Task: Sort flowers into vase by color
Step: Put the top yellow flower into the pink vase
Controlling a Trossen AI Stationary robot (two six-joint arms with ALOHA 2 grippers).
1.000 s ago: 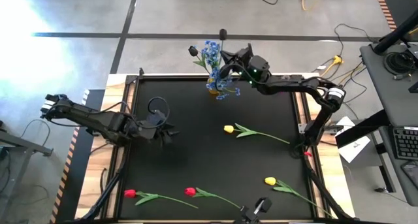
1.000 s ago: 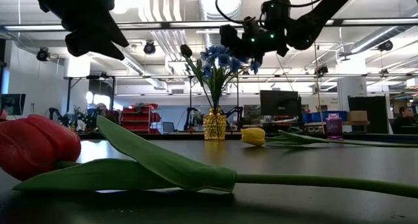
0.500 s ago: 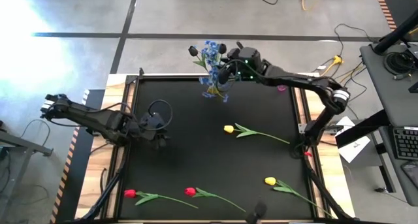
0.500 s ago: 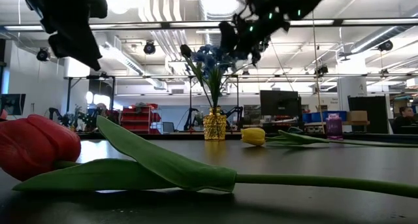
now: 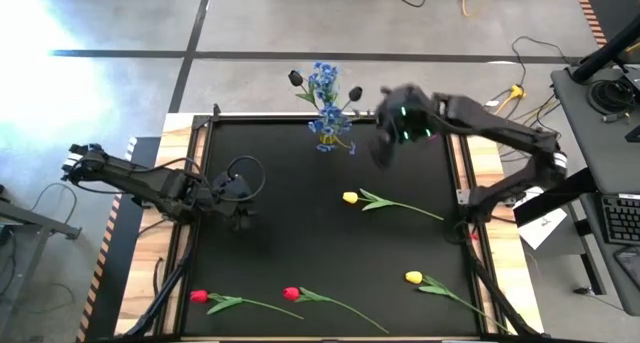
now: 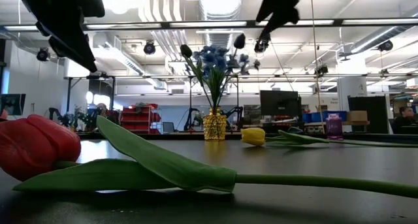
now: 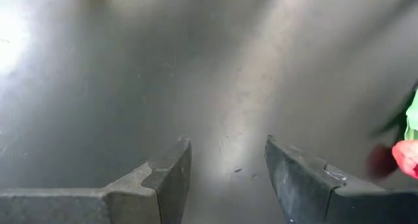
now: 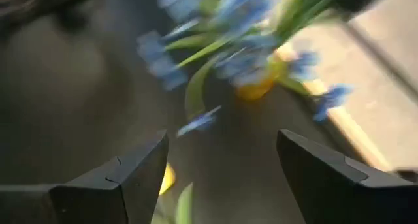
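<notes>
A gold vase [image 5: 328,133] [image 6: 214,125] stands at the mat's far edge, holding blue sprays [image 5: 322,78] [image 8: 228,28] and two black-headed tulips [image 5: 296,78] [image 5: 355,93]. My right gripper [image 5: 382,148] [image 8: 222,152] hangs open just right of the vase and above the mat, touching nothing. Two yellow tulips [image 5: 350,197] [image 5: 413,277] and two red tulips [image 5: 198,296] [image 5: 291,294] lie flat on the mat. My left gripper [image 5: 243,215] [image 7: 228,159] stands open over bare mat at mid-left, a red tulip [image 7: 406,155] just in its view.
The black mat [image 5: 300,243] lies in a wooden frame [image 5: 170,143]. In the low view a red tulip [image 6: 36,145] and its leaf fill the foreground. Cables and a desk [image 5: 610,113] lie beyond the table's right edge.
My right gripper has opened and let go of a black-headed tulip, which now stands in the vase beside the blue sprays. The gripper has then drawn back from the vase toward the table's right and near side.
</notes>
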